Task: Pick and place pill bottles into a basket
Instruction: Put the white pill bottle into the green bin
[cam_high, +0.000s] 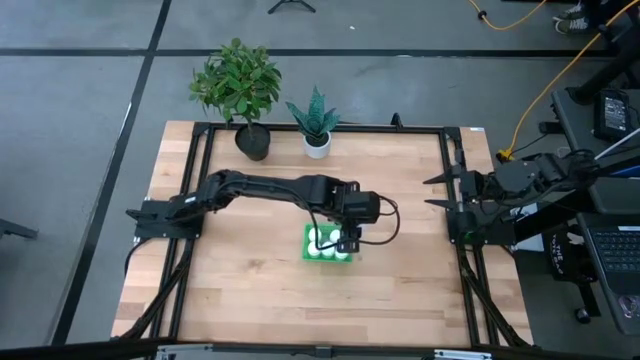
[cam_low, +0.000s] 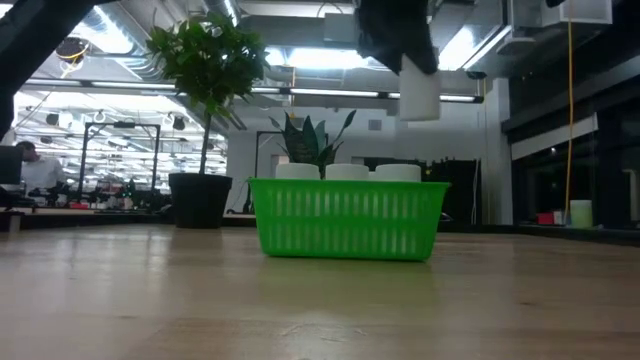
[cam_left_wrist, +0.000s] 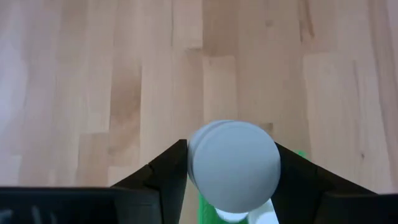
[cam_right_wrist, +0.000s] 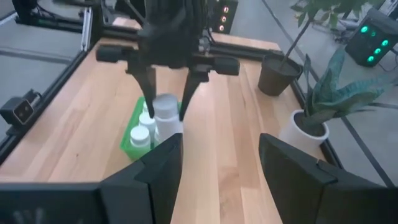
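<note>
I hold one pill bottle (cam_right_wrist: 165, 107) pinched upright in the left tool (cam_right_wrist: 166, 93), above the basket's (cam_low: 345, 220) right end on the desk (cam_high: 250, 290). The open slot lies directly below, along the bottle's vertical axis. The right tool (cam_right_wrist: 217, 165) waits spread at the desk's right edge. The slot itself is hidden behind the bottle and the basket wall.

1. No legible text, label, brand, number or sign appears in any of the four views.
2. The pill bottles (cam_right_wrist: 163, 115) show plain white surfaces; any print on them is too small to read.
3. The basket (cam_low: 345, 218) carries no marking.
</note>
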